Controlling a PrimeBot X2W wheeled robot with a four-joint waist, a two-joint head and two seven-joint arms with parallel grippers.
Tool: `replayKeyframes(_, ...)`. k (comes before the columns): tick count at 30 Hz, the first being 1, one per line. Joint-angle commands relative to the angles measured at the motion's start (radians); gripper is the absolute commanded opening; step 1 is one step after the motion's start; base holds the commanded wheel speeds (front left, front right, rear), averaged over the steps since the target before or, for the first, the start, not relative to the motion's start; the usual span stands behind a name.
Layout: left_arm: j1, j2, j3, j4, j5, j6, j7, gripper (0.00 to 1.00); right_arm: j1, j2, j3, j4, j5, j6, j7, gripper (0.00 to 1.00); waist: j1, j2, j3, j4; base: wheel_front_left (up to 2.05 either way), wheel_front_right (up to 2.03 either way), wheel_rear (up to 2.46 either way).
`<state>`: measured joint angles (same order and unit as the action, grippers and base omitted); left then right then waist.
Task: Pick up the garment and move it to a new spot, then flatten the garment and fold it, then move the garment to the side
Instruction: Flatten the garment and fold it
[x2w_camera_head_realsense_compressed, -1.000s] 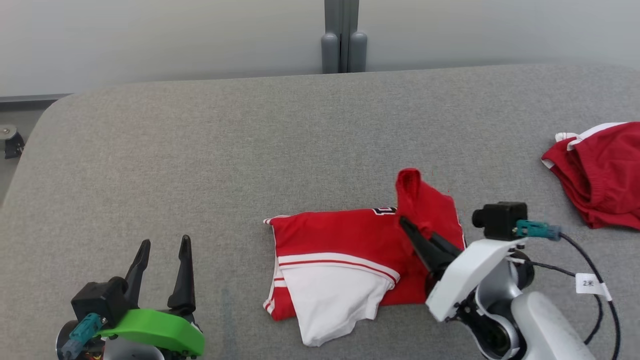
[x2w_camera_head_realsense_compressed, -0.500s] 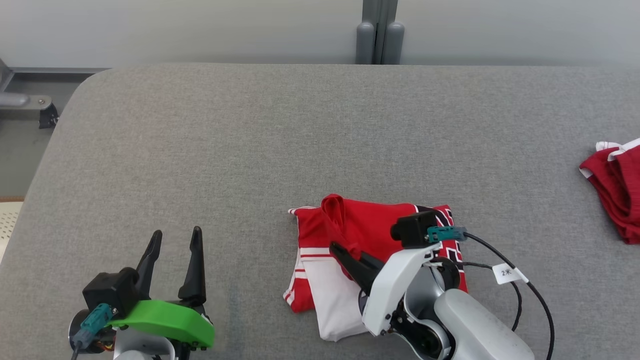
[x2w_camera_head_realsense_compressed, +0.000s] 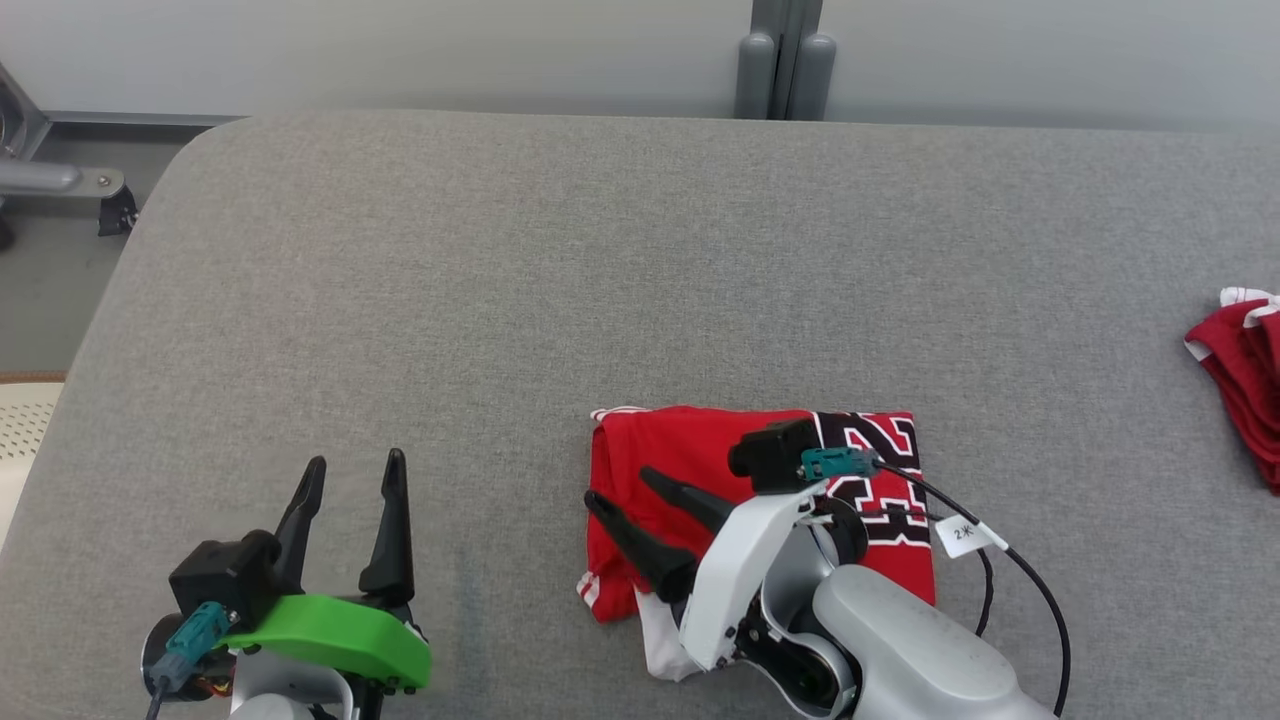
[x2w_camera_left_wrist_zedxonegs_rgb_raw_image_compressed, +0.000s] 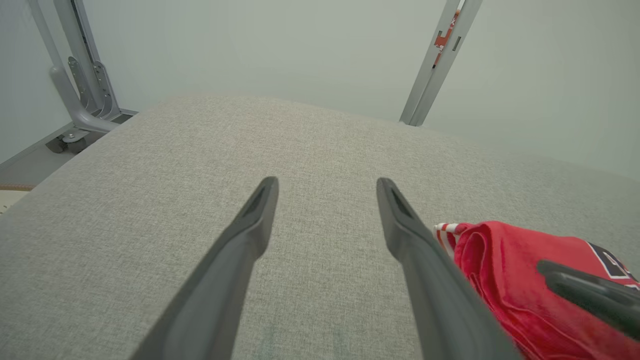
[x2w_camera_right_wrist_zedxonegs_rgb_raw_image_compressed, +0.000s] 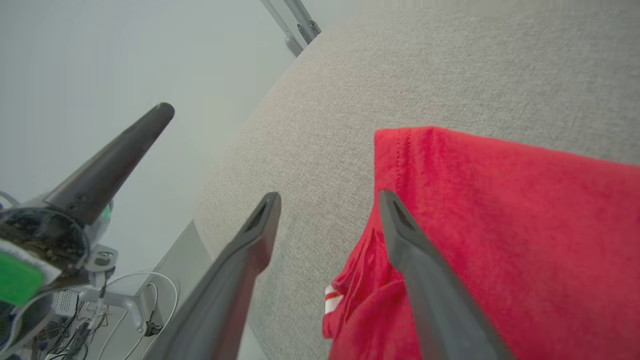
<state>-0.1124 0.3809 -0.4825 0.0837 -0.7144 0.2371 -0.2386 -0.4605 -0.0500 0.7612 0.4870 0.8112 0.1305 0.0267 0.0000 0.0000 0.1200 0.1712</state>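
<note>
The red jersey (x2w_camera_head_realsense_compressed: 690, 445) lay folded in a block on the near middle of the grey table (x2w_camera_head_realsense_compressed: 500, 300), its black-and-white number facing up and a bit of white cloth poking out at the near edge. The right end effector (x2w_camera_head_realsense_compressed: 618, 485) hung over the jersey's left edge, fingers spread apart with nothing between them. The left end effector (x2w_camera_head_realsense_compressed: 356, 460) sat well off to the left, likewise spread and empty. Another red garment (x2w_camera_head_realsense_compressed: 1235, 370) lay at the table's right edge.

We're holding our left gripper (x2w_camera_head_realsense_compressed: 356, 460) low at the left, fingers spread wide and pointing forward, while we're angling our right gripper (x2w_camera_head_realsense_compressed: 620, 485) up-left off its pale forearm (x2w_camera_head_realsense_compressed: 900, 650), fingers parted too.
</note>
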Motion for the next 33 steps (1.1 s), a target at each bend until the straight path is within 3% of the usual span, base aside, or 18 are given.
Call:
replayKeyframes(1, -0.016, -0.004, 0.000, 0.003, 0.011, -0.003, -0.004, 1.00, -0.015, -0.002, 0.001, -0.002, 0.004, 0.000, -0.019, 1.00, 0.0000, 0.0000, 0.001, -0.007, 0.00, 0.00, 0.00)
replayKeyframes(9, -0.026, -0.013, -0.018, 0.005, 0.020, -0.005, -0.007, 1.00, -0.035, -0.035, -0.138, 0.040, -0.157, 0.000, -0.172, 1.00, 0.0000, 0.0000, 0.003, -0.038, 0.00, 0.00, 0.00)
replayKeyframes(16, -0.033, -0.018, -0.030, 0.013, 0.021, -0.008, -0.007, 1.00, 0.027, -0.037, -0.277, 0.024, -0.277, 0.000, -0.211, 1.00, 0.0000, 0.0000, 0.004, -0.059, 0.00, 0.00, 0.00)
replayKeyframes(20, -0.036, -0.017, -0.031, 0.016, 0.020, -0.009, -0.007, 1.00, 0.065, -0.028, -0.284, -0.006, -0.330, 0.000, -0.192, 1.00, 0.0000, 0.0000, 0.006, -0.066, 0.00, 0.00, 0.00)
replayKeyframes(23, -0.042, -0.019, -0.035, 0.018, 0.020, -0.013, -0.006, 1.00, 0.093, -0.020, -0.230, -0.022, -0.365, 0.000, -0.163, 1.00, 0.0000, 0.0000, 0.009, -0.063, 0.00, 0.00, 0.00)
replayKeyframes(25, -0.043, -0.019, -0.037, 0.020, 0.019, -0.014, -0.006, 1.00, 0.105, -0.017, -0.183, -0.022, -0.372, 0.000, -0.141, 0.40, 0.0000, 0.0000, 0.012, -0.056, 0.00, 0.00, 0.00)
replayKeyframes(26, -0.044, -0.020, -0.037, 0.021, 0.019, -0.014, -0.006, 1.00, 0.110, -0.015, -0.162, -0.016, -0.371, 0.000, -0.130, 0.26, 0.0000, 0.0000, 0.013, -0.052, 0.00, 0.00, 0.00)
replayKeyframes(27, -0.045, -0.021, -0.037, 0.022, 0.018, -0.015, -0.006, 1.00, 0.112, -0.014, -0.138, -0.006, -0.369, 0.000, -0.117, 0.00, 0.0000, 0.0000, 0.014, -0.046, 0.00, 0.00, 0.00)
replayKeyframes(33, -0.051, -0.026, -0.038, 0.029, 0.015, -0.017, -0.008, 1.00, 0.072, -0.005, -0.043, 0.086, -0.370, 0.000, -0.103, 0.00, 0.0000, 0.0000, 0.017, -0.009, 0.00, 0.00, 0.00)
